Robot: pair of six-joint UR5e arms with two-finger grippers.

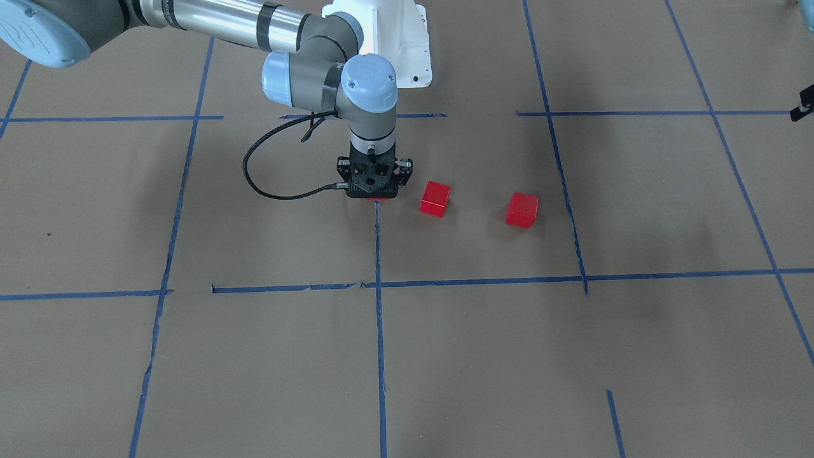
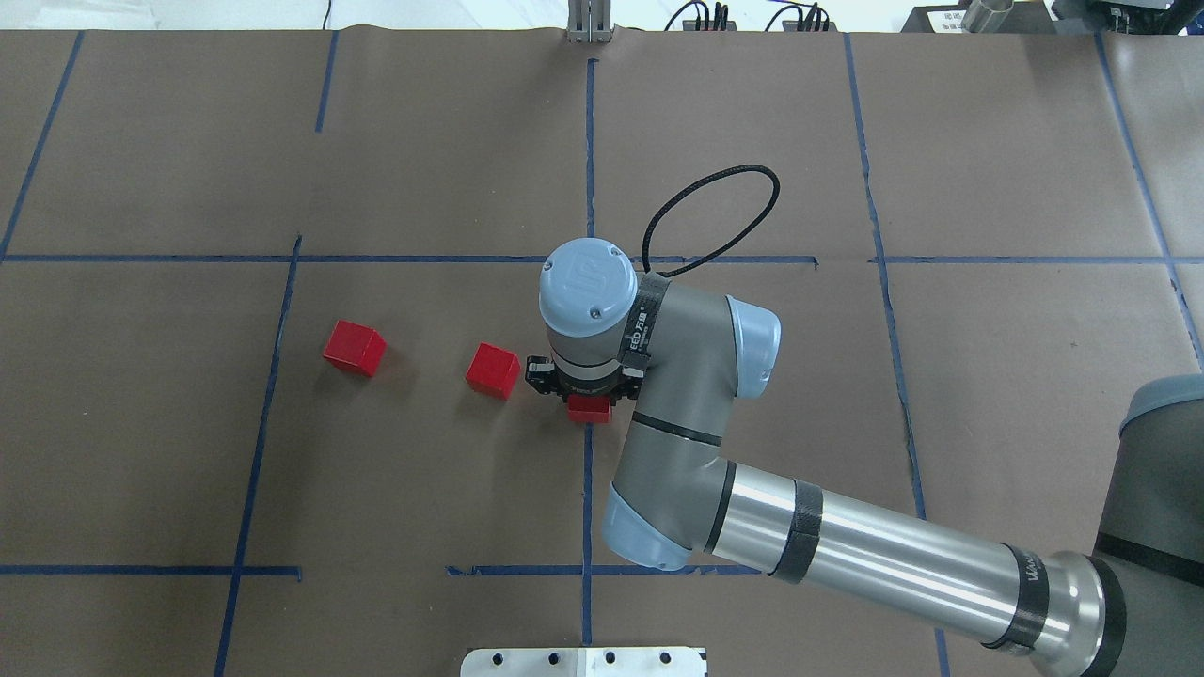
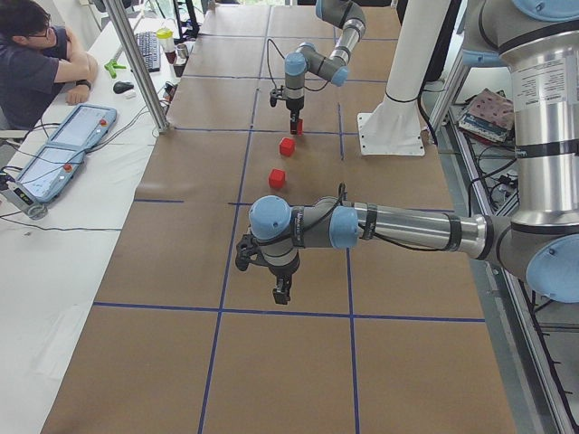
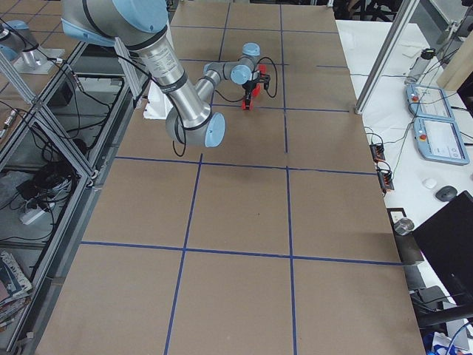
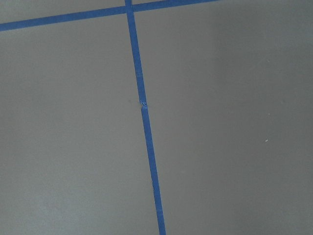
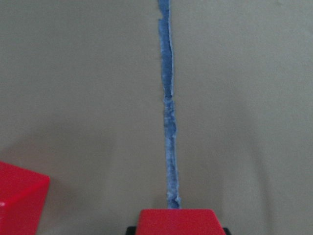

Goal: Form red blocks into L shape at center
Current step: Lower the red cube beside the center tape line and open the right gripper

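Note:
My right gripper (image 2: 588,402) points straight down at the table's center, over a blue tape line, and is shut on one red block (image 2: 590,410). That block shows at the bottom of the right wrist view (image 6: 176,221), low over the paper, and as a red sliver under the gripper (image 1: 376,199). A second red block (image 2: 493,370) lies just beside it, apart (image 1: 435,198) (image 6: 19,198). The third red block (image 2: 355,347) lies farther out (image 1: 522,210). My left gripper (image 3: 282,294) hangs over bare paper far from the blocks; I cannot tell whether it is open or shut.
Brown paper with a blue tape grid (image 2: 589,169) covers the table. The right arm's forearm (image 2: 847,550) crosses the near right part. A white base plate (image 2: 583,661) sits at the near edge. An operator (image 3: 41,63) sits beside the table.

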